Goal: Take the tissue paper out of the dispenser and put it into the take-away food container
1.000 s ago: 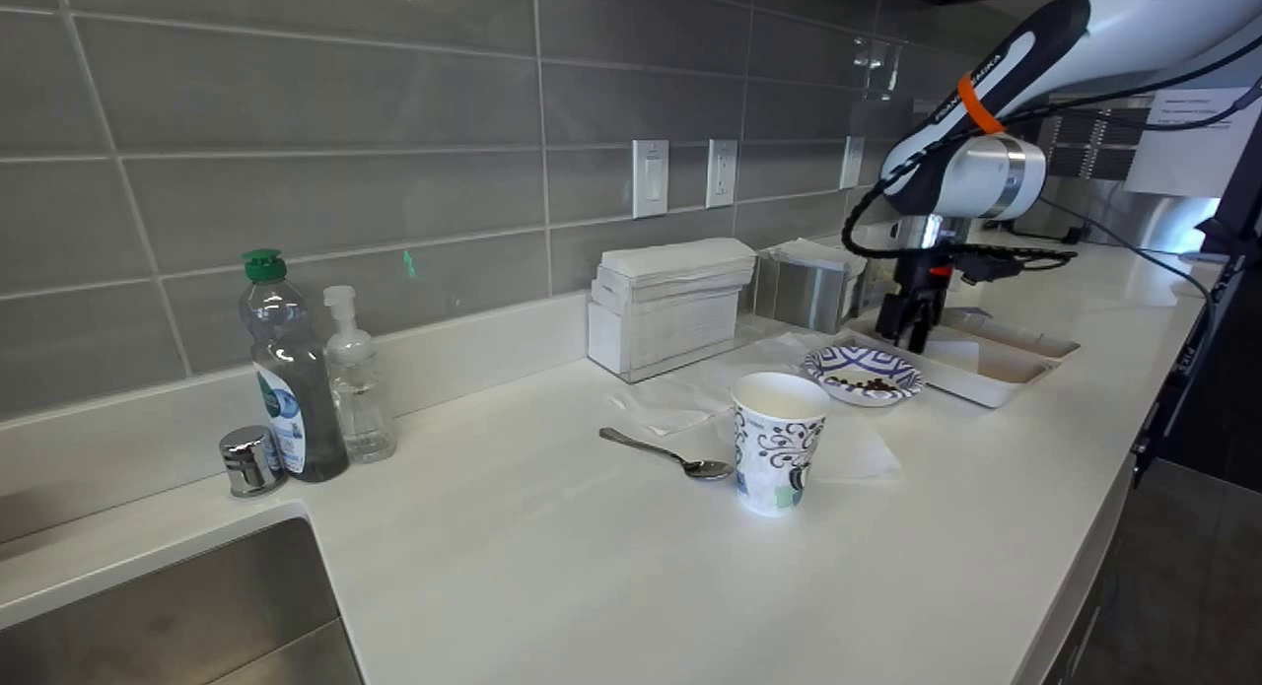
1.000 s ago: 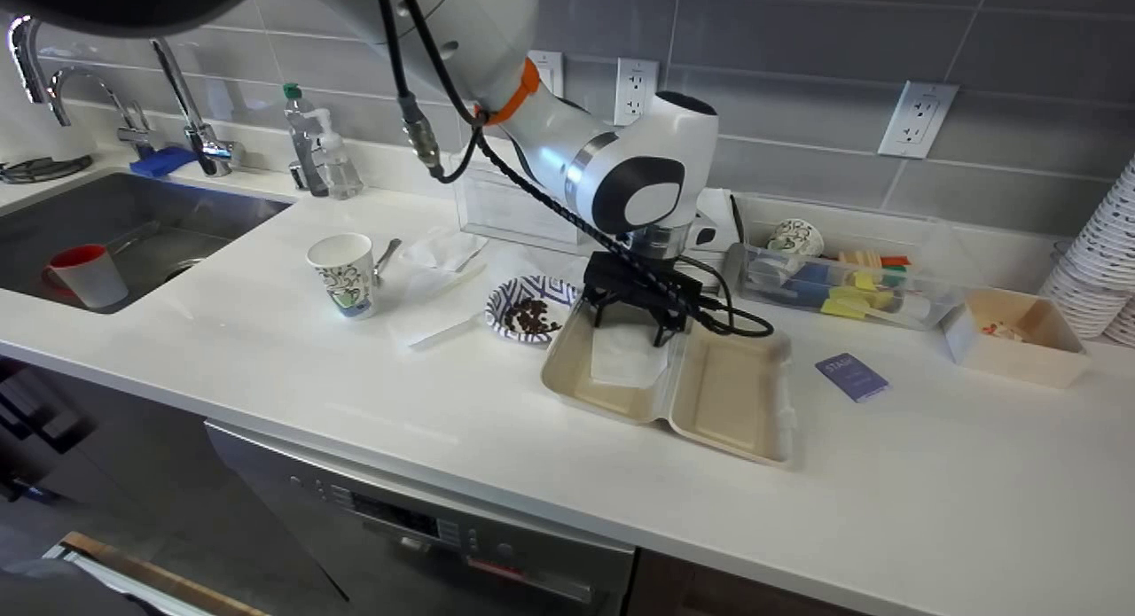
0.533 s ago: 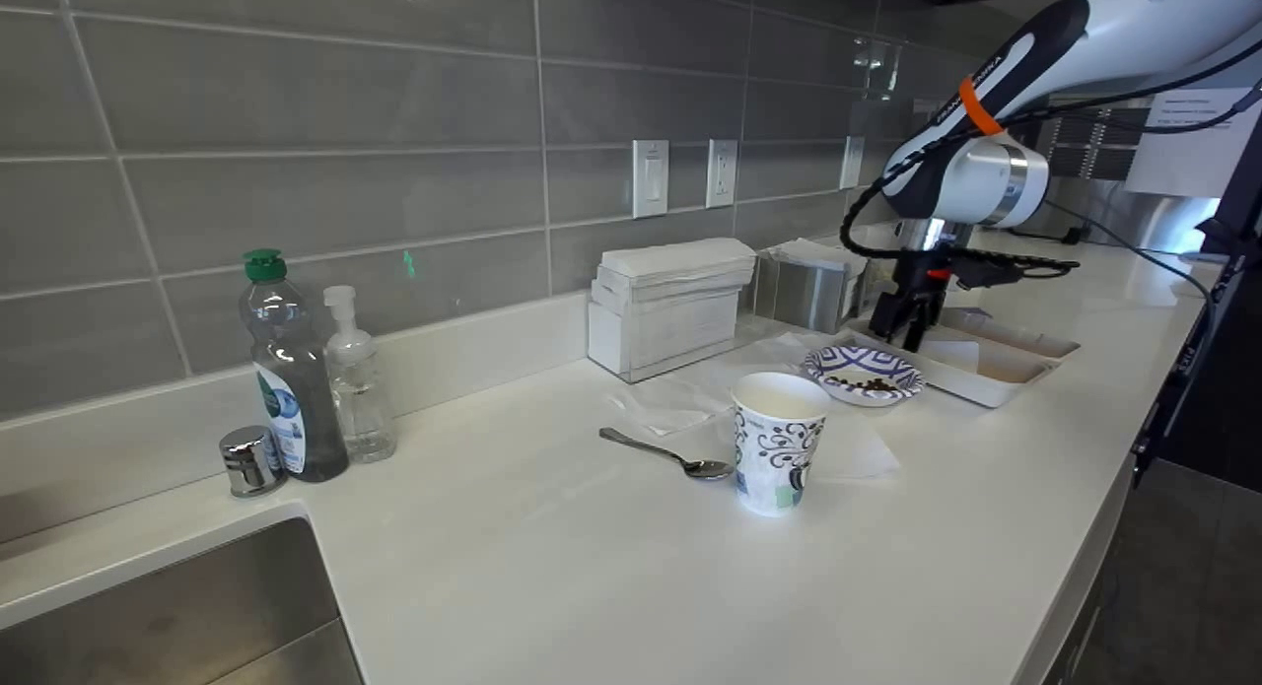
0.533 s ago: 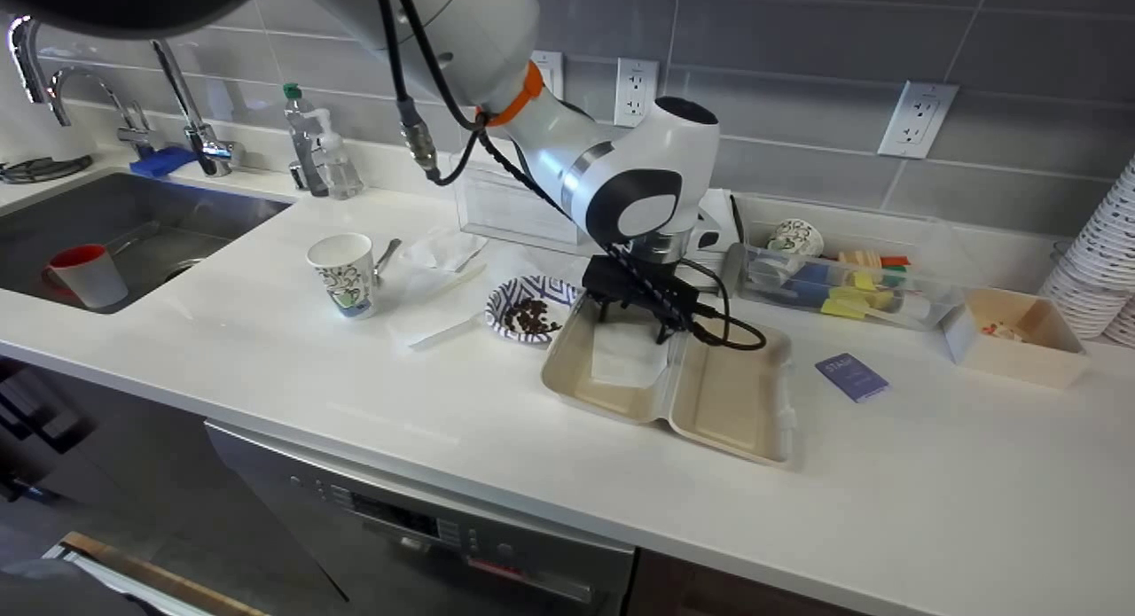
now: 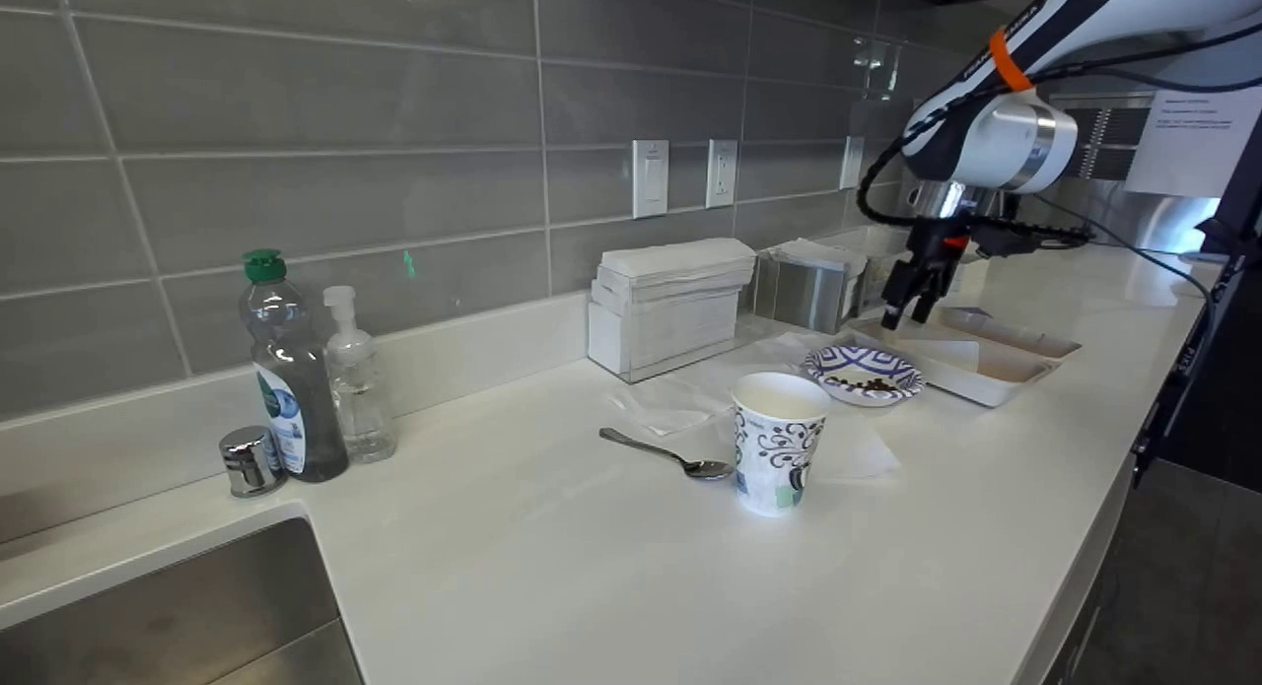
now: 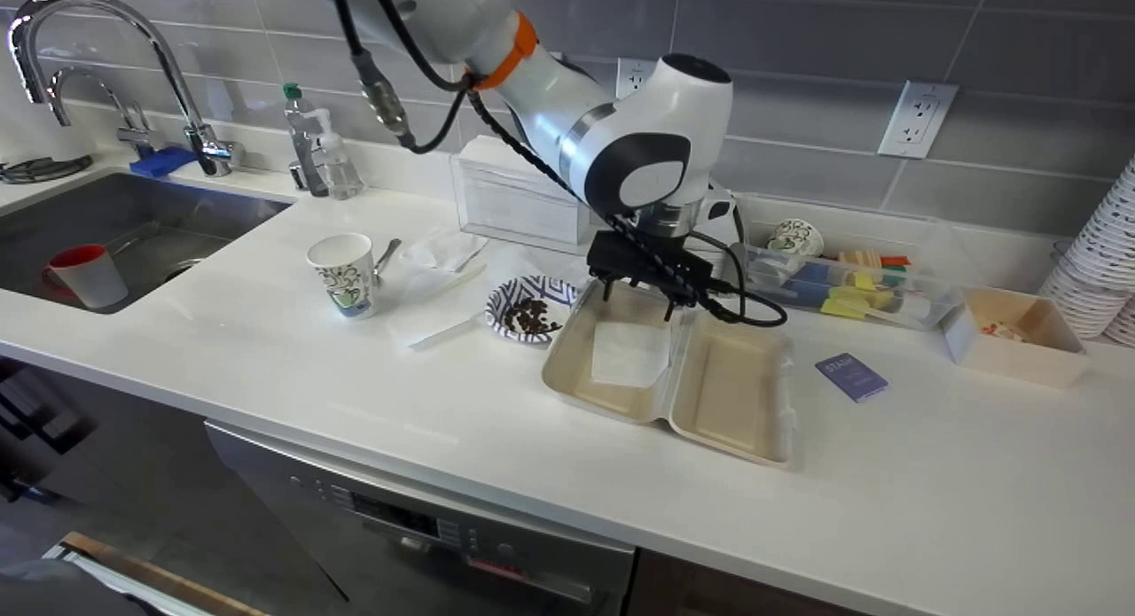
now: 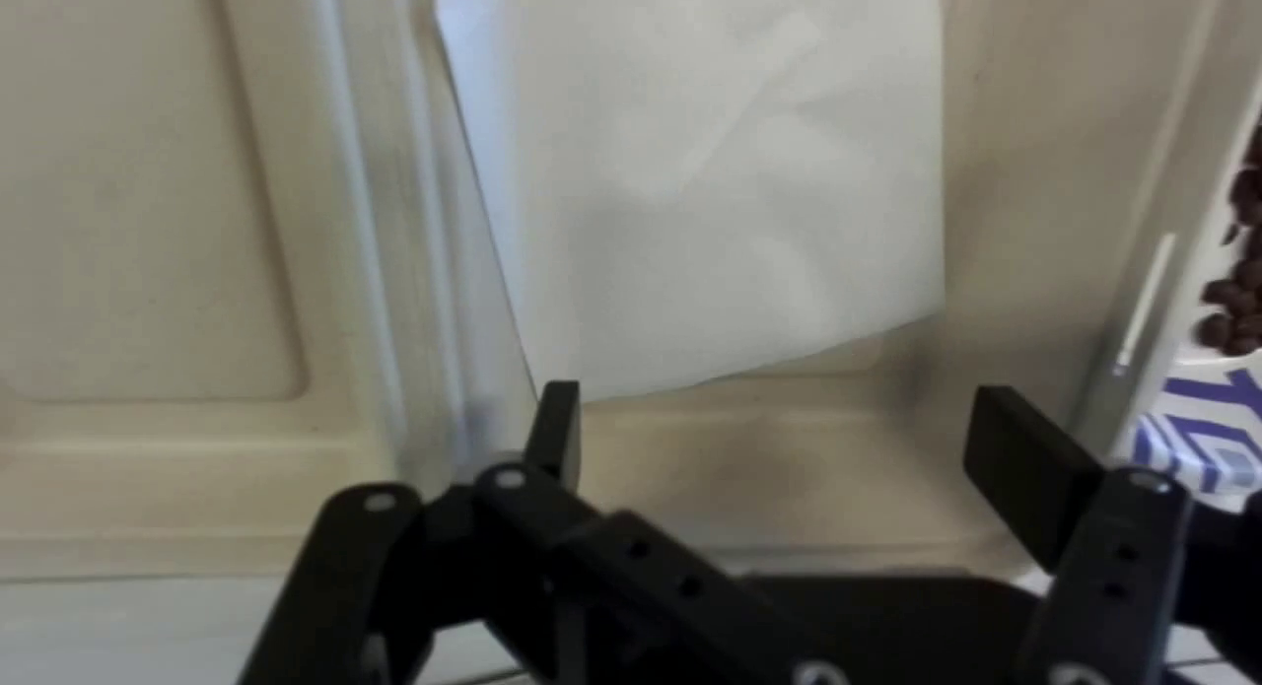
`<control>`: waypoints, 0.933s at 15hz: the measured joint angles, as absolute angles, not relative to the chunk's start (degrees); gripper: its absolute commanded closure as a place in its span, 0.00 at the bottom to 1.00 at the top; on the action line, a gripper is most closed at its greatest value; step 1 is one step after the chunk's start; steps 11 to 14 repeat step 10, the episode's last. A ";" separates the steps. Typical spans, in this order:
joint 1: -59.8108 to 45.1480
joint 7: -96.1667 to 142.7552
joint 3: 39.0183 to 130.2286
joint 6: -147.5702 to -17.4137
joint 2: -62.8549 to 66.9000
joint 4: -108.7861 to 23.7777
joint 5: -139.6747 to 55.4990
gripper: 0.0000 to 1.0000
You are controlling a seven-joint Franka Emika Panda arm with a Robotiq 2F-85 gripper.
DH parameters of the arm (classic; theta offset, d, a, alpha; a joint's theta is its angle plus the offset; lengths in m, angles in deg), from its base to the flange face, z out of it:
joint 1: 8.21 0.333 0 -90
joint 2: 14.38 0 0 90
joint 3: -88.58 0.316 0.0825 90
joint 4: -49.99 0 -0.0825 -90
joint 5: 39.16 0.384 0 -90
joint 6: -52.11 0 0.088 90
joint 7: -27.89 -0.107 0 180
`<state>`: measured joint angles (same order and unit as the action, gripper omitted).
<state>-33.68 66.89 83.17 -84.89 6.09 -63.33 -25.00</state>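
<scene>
The tissue paper (image 6: 630, 357) lies flat in the left half of the open take-away food container (image 6: 732, 390) in an exterior view. In the wrist view the tissue (image 7: 730, 192) rests on the tan inside of the container (image 7: 148, 271). My gripper (image 7: 774, 419) is open, with nothing between its fingers. Its fingertips (image 6: 638, 302) are above the container's back end, apart from the tissue. In an exterior view the grey-silver dispenser (image 5: 810, 289) stands by the wall with white tissues on top, left of the gripper (image 5: 905, 318). The arm mostly hides it in an exterior view.
A patterned plate (image 6: 532, 308) with dark bits touches or nearly touches the container. A paper cup (image 6: 344, 275), spoon (image 5: 670, 455) and white ribbed box (image 5: 670, 310) stand farther off. A clear bin (image 6: 851, 275), small beige box (image 6: 1015, 337) and purple packet (image 6: 851, 377) lie beyond the container.
My gripper has risen from inside the container, moving up and slightly away from the tissue. The tissue stays in the container. Little moved between the two earlier moments.
</scene>
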 measured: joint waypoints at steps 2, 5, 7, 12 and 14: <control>-33.61 67.74 82.17 -81.27 1.65 -64.71 -26.13 0.00; -33.13 68.27 79.91 -74.17 -5.37 -66.82 -28.67 0.00; -32.57 68.35 78.32 -70.88 -9.73 -68.13 -30.51 0.00; -31.56 68.38 76.29 -69.57 -14.85 -69.80 -31.76 0.00; -31.56 68.38 76.29 -69.57 -14.85 -69.80 -31.76 0.00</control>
